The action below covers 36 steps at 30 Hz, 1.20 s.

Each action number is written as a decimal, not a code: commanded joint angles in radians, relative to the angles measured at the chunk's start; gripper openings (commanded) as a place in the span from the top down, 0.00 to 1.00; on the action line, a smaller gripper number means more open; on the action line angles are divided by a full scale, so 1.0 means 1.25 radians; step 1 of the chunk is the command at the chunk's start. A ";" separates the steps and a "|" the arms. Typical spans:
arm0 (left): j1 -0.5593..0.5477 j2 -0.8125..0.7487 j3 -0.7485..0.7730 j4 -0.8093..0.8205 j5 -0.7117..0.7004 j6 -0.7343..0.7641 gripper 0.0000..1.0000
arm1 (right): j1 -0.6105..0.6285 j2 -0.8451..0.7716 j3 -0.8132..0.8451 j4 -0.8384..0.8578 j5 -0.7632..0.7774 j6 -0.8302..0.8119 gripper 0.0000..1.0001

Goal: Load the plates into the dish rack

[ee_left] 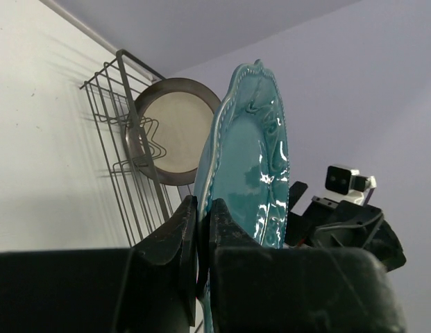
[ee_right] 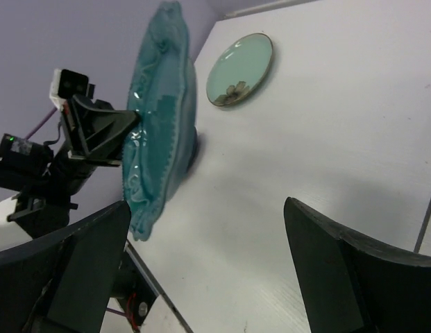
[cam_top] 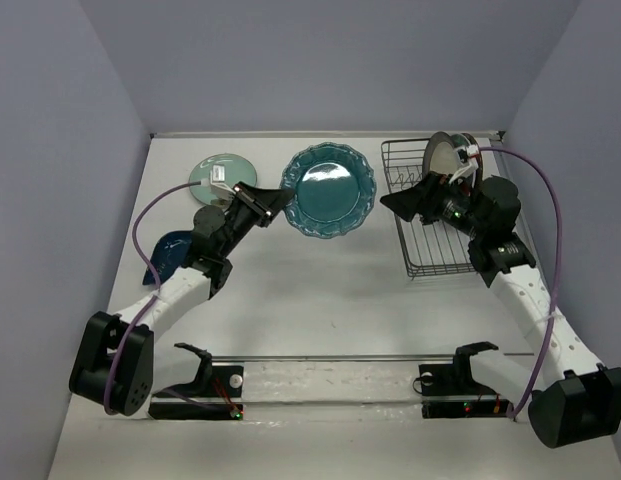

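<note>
My left gripper [cam_top: 277, 203] is shut on the rim of the scalloped teal plate [cam_top: 328, 190] and holds it off the table, tilted; it also shows in the left wrist view [ee_left: 253, 159] and in the right wrist view [ee_right: 159, 118]. My right gripper [cam_top: 393, 203] is open and empty, just left of the black wire dish rack [cam_top: 428, 245], facing the teal plate. A cream plate with brown rim [cam_top: 445, 155] stands upright in the rack's far end [ee_left: 175, 130]. A mint green plate [cam_top: 222, 172] lies flat at the back left. A dark blue plate [cam_top: 172, 252] lies under my left arm.
The grey walls close the table at the back and both sides. A rail with two black stands [cam_top: 330, 380] runs along the near edge.
</note>
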 commanded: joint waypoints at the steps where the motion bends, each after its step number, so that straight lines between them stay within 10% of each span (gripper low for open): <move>1: -0.021 -0.045 0.027 0.125 0.018 -0.025 0.94 | 0.009 -0.027 0.010 0.111 -0.059 0.034 0.03; 11: -0.100 0.005 0.072 0.140 0.052 0.018 0.94 | 0.054 0.073 0.002 0.171 -0.063 0.068 0.05; 13: -0.105 0.002 0.073 0.140 0.054 0.028 0.94 | 0.062 0.076 0.003 0.178 -0.059 0.068 0.19; 17: -0.109 -0.005 0.070 0.129 0.062 0.044 0.94 | 0.062 0.066 0.002 0.180 -0.047 0.068 0.84; 25: -0.117 -0.050 0.084 0.043 0.045 0.115 0.93 | 0.062 0.081 0.025 0.098 -0.027 0.010 0.93; 28: -0.116 -0.053 0.109 -0.007 0.054 0.142 0.66 | 0.062 0.066 0.032 0.084 0.012 -0.003 0.93; 30: -0.117 -0.058 0.119 -0.082 0.052 0.175 0.24 | 0.062 0.065 0.065 0.060 0.073 -0.021 0.93; 36: -0.112 -0.091 0.103 -0.192 0.013 0.238 0.01 | -0.006 0.100 0.195 0.024 0.103 -0.042 0.93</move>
